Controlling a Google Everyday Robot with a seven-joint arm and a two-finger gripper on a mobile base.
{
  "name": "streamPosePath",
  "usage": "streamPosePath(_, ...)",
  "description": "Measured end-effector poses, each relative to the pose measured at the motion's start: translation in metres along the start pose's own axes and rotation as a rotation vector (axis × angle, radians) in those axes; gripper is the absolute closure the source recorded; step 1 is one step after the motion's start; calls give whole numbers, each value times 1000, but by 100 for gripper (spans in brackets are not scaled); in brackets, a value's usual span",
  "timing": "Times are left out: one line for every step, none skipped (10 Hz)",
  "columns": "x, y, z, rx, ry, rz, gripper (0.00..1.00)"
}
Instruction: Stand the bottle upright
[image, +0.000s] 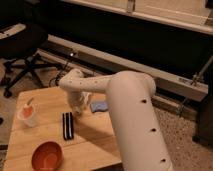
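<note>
My white arm (127, 105) reaches from the right across the wooden table (95, 137). The gripper (78, 109) points down near the table's middle back, low over the surface. A pale slim shape at the gripper looks like the bottle (86, 99). It is close against the gripper and mostly hidden by the wrist. I cannot tell whether it is upright or tilted, or whether it is held.
A blue sponge (99, 106) lies just right of the gripper. A black striped object (67, 125) lies in front of it. A white cup with orange contents (28, 115) stands at the left, an orange bowl (47, 156) at the front. An office chair (20, 47) stands beyond the table's left.
</note>
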Motion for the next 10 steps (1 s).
streamPosePath(0, 2, 1, -2, -2, 2, 53)
streamPosePath(-1, 3, 2, -5, -6, 3, 58)
streamPosePath(-1, 4, 3, -6, -8, 5, 67)
streamPosePath(-1, 4, 3, -6, -10, 6, 74)
streamPosePath(-1, 4, 4, -5, -12, 5, 74)
streamPosePath(-1, 4, 4, -5, -13, 5, 74)
streamPosePath(-1, 4, 4, -5, -13, 5, 74)
streamPosePath(-1, 6, 5, -9, -15, 5, 74)
streamPosePath(0, 7, 4, -11, -14, 4, 74)
streamPosePath(1, 9, 1, -13, -11, 7, 74)
